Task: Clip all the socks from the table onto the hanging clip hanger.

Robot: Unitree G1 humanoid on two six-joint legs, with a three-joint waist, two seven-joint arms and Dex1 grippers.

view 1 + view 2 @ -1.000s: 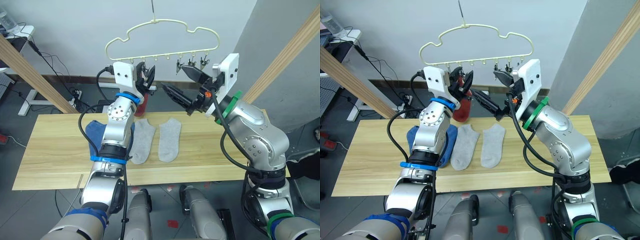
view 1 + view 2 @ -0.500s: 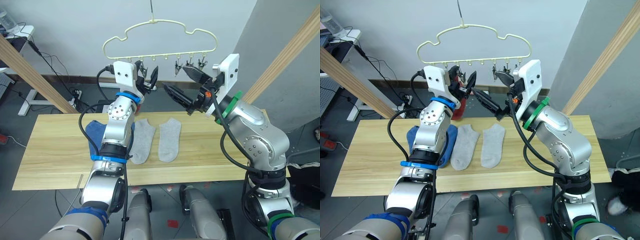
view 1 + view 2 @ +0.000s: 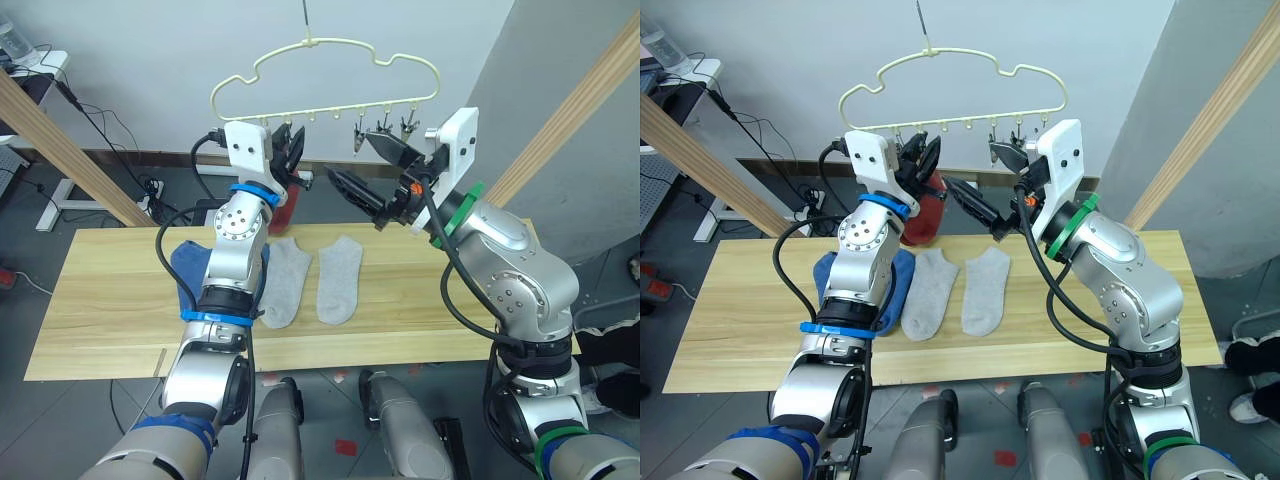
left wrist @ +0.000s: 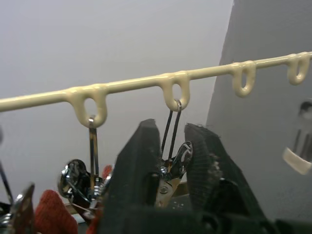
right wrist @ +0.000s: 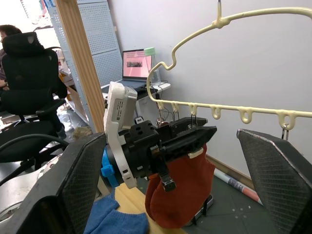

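Observation:
The cream clip hanger (image 3: 322, 58) hangs above the far side of the table (image 3: 110, 320). My left gripper (image 3: 291, 148) is raised to the hanger's bar, closing on a metal clip (image 4: 171, 165). Rust red sock fabric (image 3: 923, 212) hangs just behind and below that gripper, also seen as the red sock (image 5: 178, 192) in the right wrist view. My right gripper (image 3: 349, 157) is held wide open beside it, under the right-hand clips (image 3: 381, 128), holding nothing. Two light grey socks (image 3: 284, 282) (image 3: 339, 277) lie flat mid-table. A blue sock (image 3: 188, 262) lies partly behind my left arm.
Slanted wooden poles (image 3: 62, 142) (image 3: 572, 118) flank the table. A white desk (image 3: 42, 68) and floor cables (image 3: 150, 190) are at the far left. The right wrist view shows a laptop (image 5: 135, 63), an office chair (image 5: 34, 56) and a person's head (image 5: 12, 30).
My left gripper's fingers, spread half a second ago, are closing on the clip. The hanger swung slightly left and back. The right arm has stayed put.

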